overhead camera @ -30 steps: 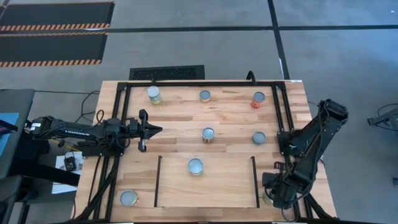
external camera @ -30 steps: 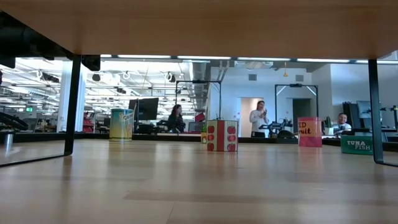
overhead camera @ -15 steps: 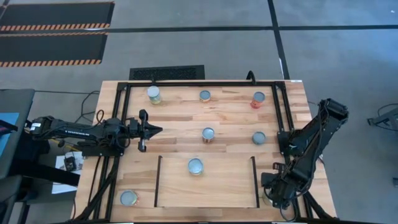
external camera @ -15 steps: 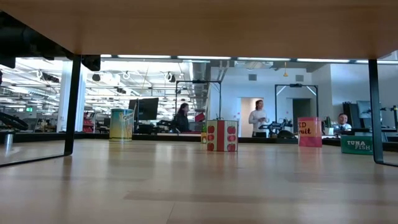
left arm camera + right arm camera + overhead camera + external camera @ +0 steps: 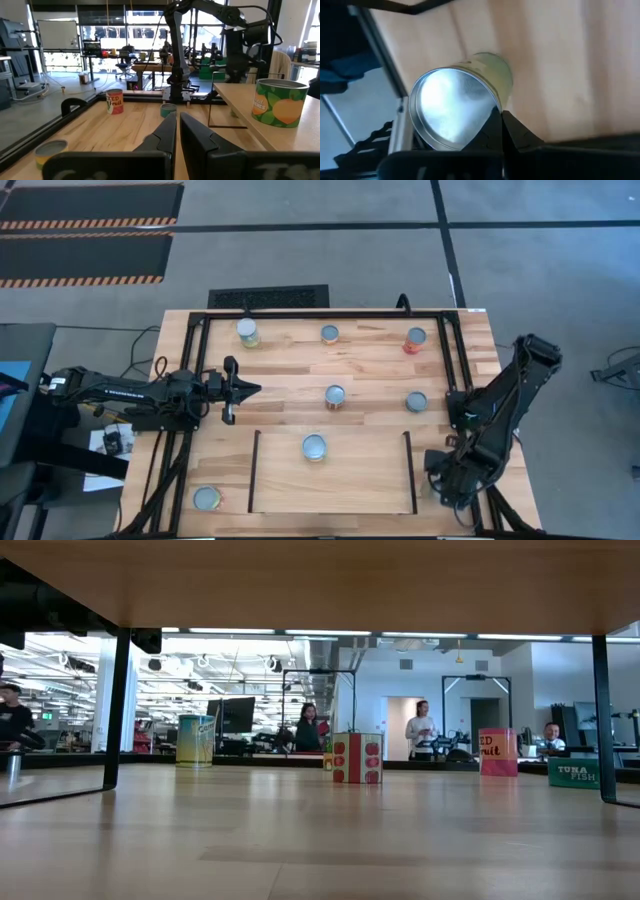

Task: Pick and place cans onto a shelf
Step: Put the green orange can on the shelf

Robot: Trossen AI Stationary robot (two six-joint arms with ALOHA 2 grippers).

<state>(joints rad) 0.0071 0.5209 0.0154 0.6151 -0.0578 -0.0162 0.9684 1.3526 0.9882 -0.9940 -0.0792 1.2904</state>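
Several cans stand on the table: a yellow-green one point(image 5: 247, 331), a grey-topped one point(image 5: 330, 334) and a red one point(image 5: 415, 338) at the far side, and two point(image 5: 335, 394) point(image 5: 416, 401) in the middle. Another point(image 5: 314, 446) stands on the shelf point(image 5: 350, 480), and one point(image 5: 207, 498) at the near left. My right gripper point(image 5: 500, 119) points down over the near right corner, shut, at the rim of a pale can point(image 5: 455, 112). The arm hides this can in the high view. My left gripper point(image 5: 245, 388) waits shut at the left. My right gripper comes from above. Its shut fingertips point(image 5: 495, 122) stand at the edge of the can's silver top point(image 5: 489, 102), on the side nearest the fingers. I cannot tell whether they touch the rim.
A black tubular frame point(image 5: 320, 313) runs round the table. The shelf's thin black rails point(image 5: 253, 470) point(image 5: 410, 470) stand on either side of the panel. The right rail is close to my right gripper. People move in the room behind the table.
My right arm's wrist has turned a little over the near right corner. A person in the room behind has walked toward the right.
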